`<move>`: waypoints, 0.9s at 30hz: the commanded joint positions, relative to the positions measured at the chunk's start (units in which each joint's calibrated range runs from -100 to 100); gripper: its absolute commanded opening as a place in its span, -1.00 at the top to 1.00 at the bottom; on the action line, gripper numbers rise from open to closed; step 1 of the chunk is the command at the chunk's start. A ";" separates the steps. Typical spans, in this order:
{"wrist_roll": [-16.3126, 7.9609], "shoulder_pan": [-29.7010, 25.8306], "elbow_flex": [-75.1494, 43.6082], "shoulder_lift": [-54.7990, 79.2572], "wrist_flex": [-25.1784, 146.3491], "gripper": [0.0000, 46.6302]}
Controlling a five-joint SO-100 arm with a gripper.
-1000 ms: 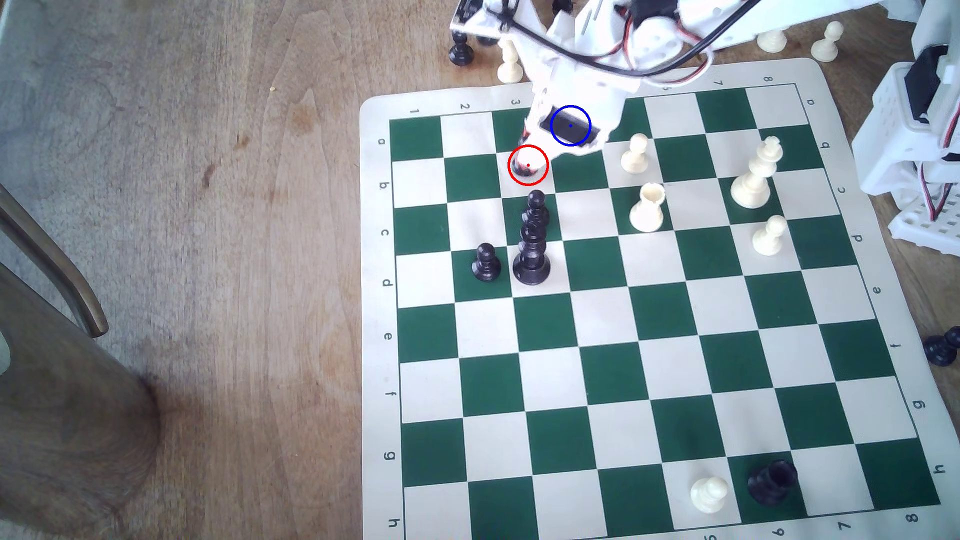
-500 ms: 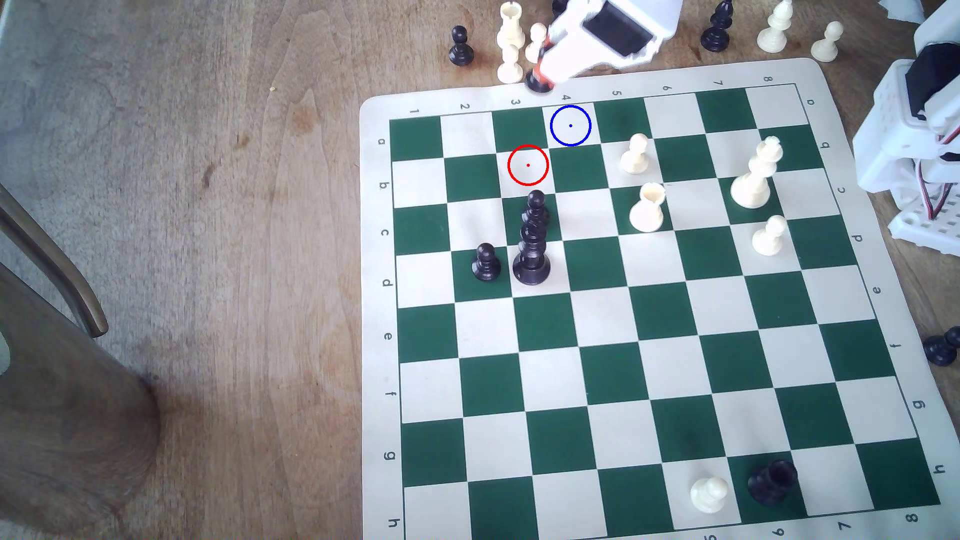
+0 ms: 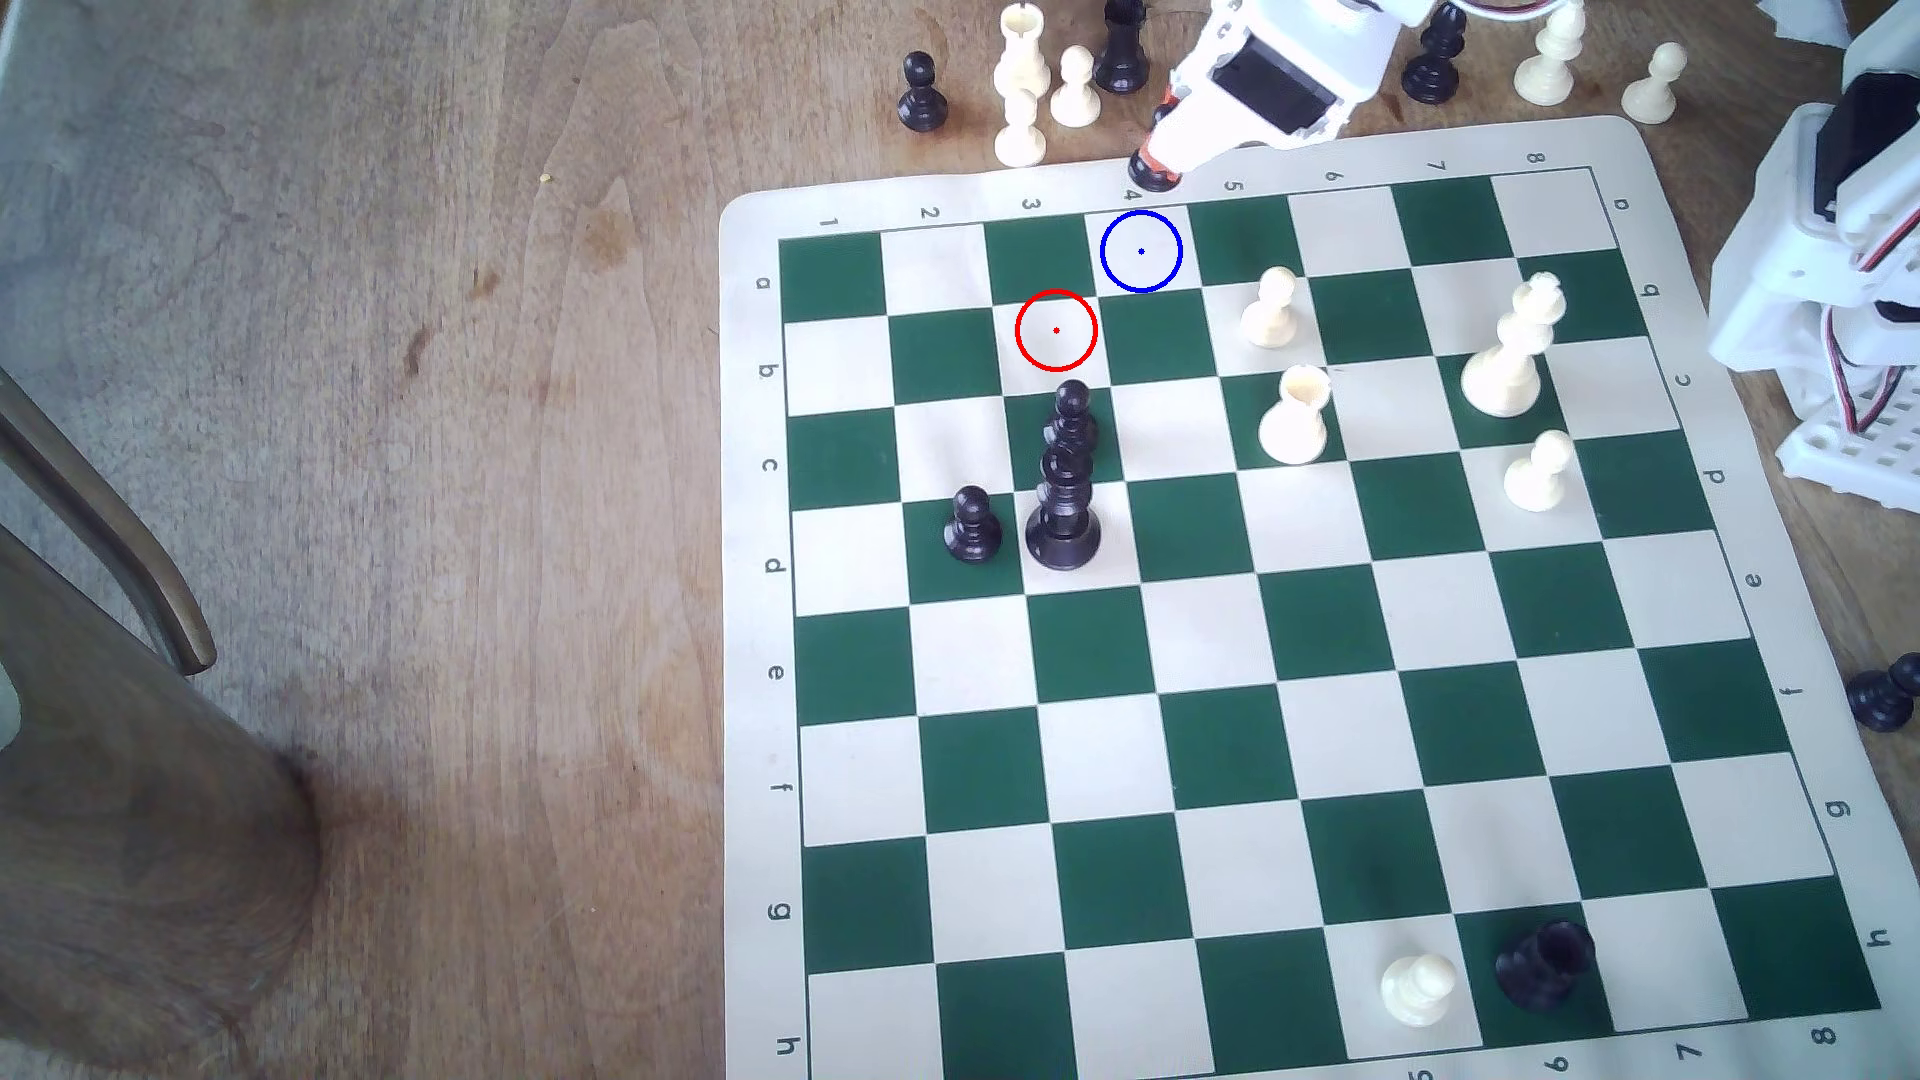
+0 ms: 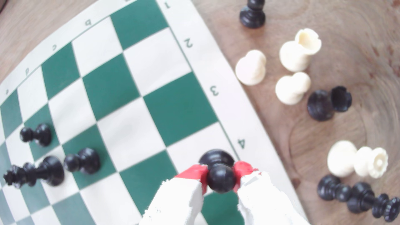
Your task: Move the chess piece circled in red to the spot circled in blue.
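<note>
In the wrist view the pincer (image 4: 220,176) is clamped on the chess piece (image 4: 219,171), its red-tipped fingers (image 4: 195,174) pressing either side of the pawn's ball head. The pawn stands upright, long axis vertical, head toward the camera, base over the board's (image 3: 1351,644) cream border beside the numeral 4. In the exterior view the pincer (image 3: 1155,171) sits at upper centre, just above the spot (image 3: 1141,251); there the pawn (image 3: 1153,179) is mostly hidden by the white fingers. The arm is cut off by the frame's top edge.
</note>
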 commanded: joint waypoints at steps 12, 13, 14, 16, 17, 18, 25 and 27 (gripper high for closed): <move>-0.39 -1.00 0.27 5.75 -6.32 0.99; -0.39 -1.00 0.27 5.75 -6.32 0.99; -0.39 -1.00 0.27 5.92 -6.41 0.99; -0.39 -1.16 0.27 6.60 -6.49 0.99; -0.39 -1.24 0.27 7.03 -6.65 0.99; -0.39 -1.31 0.27 7.45 -6.90 0.99; -0.39 -1.39 0.27 10.68 -8.70 0.99; -0.39 -1.39 0.27 10.76 -8.78 0.98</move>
